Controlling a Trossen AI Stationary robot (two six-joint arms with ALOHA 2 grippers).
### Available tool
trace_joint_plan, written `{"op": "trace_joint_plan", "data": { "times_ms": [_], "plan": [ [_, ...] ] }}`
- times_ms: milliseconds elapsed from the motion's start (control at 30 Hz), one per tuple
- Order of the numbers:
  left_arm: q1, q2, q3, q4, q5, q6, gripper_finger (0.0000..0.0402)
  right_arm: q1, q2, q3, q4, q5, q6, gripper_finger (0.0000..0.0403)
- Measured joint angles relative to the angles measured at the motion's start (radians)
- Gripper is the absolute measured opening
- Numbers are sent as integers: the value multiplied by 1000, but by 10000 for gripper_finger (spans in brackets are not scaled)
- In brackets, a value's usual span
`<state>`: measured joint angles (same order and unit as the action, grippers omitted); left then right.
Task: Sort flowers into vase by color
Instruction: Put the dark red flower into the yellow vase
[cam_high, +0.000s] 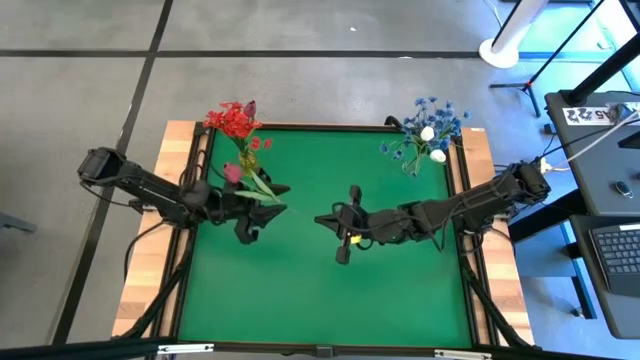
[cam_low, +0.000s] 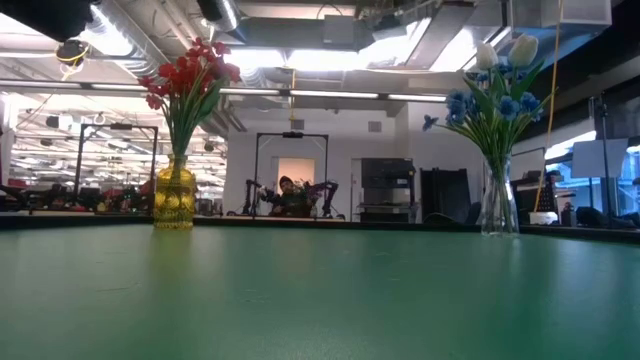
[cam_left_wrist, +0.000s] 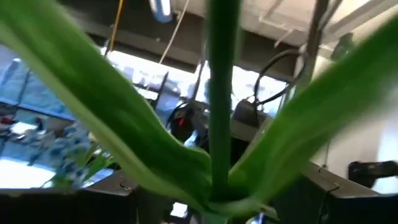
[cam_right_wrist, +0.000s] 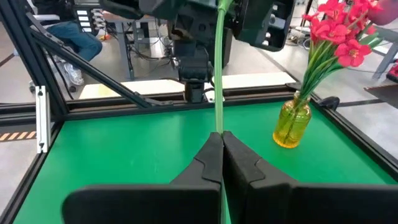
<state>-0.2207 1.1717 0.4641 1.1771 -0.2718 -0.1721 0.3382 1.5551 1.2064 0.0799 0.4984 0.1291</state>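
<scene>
- I see the left gripper (cam_high: 262, 212) part open at a pink-bud stem (cam_high: 250, 180), near the yellow vase (cam_right_wrist: 291, 122).
- My right gripper (cam_right_wrist: 221, 138) sits mid-table, fingers pressed together with a green stem between them.

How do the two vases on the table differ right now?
The yellow vase is squat, tinted glass holding red flowers; the clear vase is taller, slimmer and colourless, holding blue flowers and white tulip buds. Both stand upright at the table's far edge, at opposite corners.
</scene>
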Motion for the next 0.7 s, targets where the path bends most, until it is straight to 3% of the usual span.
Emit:
{"op": "trace_joint_plan", "data": {
  "times_ms": [200, 700],
  "plan": [
    [0, 0, 0, -114, -41, 0, 234, 1, 0, 0, -1, -3, 0, 0],
    [-9, -23, 0, -194, -88, 10, 233, 2, -4, 0, -9, -11, 5, 0]
  ]
}}
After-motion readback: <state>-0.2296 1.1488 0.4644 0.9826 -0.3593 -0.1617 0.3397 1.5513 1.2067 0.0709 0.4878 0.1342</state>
